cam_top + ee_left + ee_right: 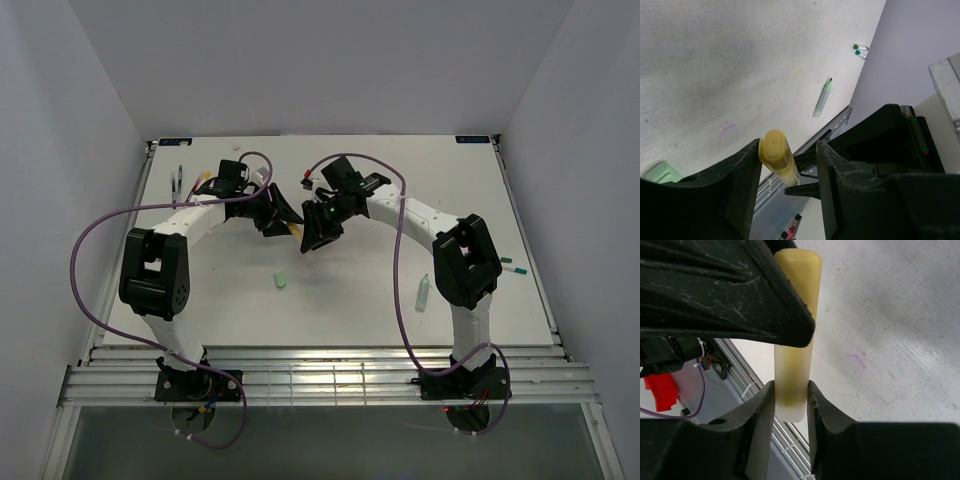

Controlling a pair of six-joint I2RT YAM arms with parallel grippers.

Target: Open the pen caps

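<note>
**A:** Where is the stubby yellow plastic cap (799, 270)?

**B:** It sits on the upper end of the thick yellow marker barrel (792, 365). We hold that in the air over the middle of the white table (340, 300), at the centre of the overhead view. Our right gripper (790, 386) is clamped on the barrel's lower end, one finger pressed to each side.

**A:** And our left gripper (787, 147)?

**B:** Its jaws straddle the cap end but are not closed on it. In the lower middle of the left wrist view, the cap leans on one finger and a gap shows to the other. We judge this to be the gripping step, before any pull.

**A:** What does the next move call for?

**B:** We close squarely on the cap, then draw the grippers apart along the barrel's line. The seam is hidden behind the left finger, so we cannot tell how deep the cap sits.

**A:** Do we have room?

**B:** Enough, we think.
- A small pale-green loose cap (281, 281) lies just below the grippers in the overhead view.
- A pale-green marker barrel (424, 292) lies at lower right, beside the right arm.
- Teal-tipped thin pens (513, 267) lie near the table's right edge.
- More thin pens (180, 182) lie at upper left.

All of these are well apart from the pull line. The purple cables (72, 262) loop near both wrists, and a wide swing could snag them.
</note>
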